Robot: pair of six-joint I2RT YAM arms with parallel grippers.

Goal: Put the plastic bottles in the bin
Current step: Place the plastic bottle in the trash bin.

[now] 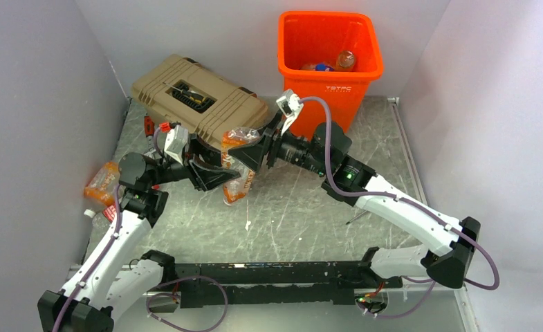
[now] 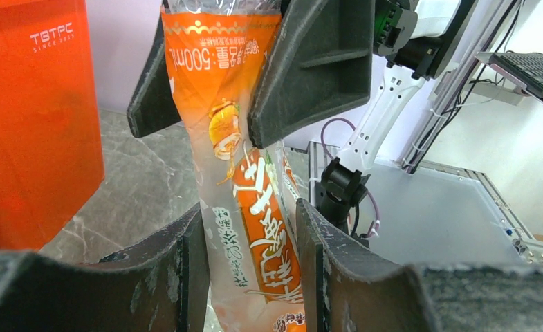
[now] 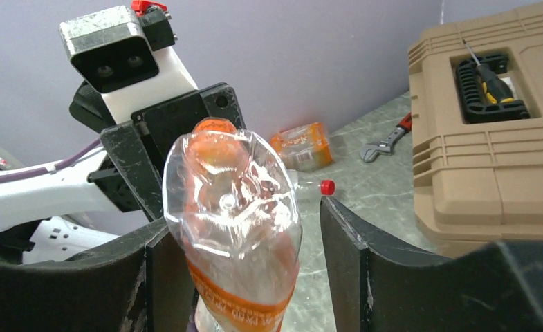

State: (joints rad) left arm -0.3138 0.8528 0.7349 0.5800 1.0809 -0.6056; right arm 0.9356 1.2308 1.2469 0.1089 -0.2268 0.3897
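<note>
From above, the plastic bottle [image 1: 237, 169] is held over the table [image 1: 303, 207], in front of the orange bin [image 1: 330, 97]. In the left wrist view, it is clamped by the left end effector [image 2: 250, 256]; in the right, straddled by the open right end effector [image 3: 241, 270].

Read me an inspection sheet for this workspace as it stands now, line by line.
Surface: grey marbled table, scratched.
Job's things: orange bin at the back, bottles inside; orange-labelled bottle between both grippers; more bottles lying at the left.
Clutter: tan toolbox, screwdriver in its lid recess; wrench beside it.
Grippers: left gripper shut on the orange-labelled bottle; right gripper straddles its far end, a gap on one side.
Cables: purple cable along each arm.
Surroundings: pale walls; a keyboard on a shelf, a metal frame.
</note>
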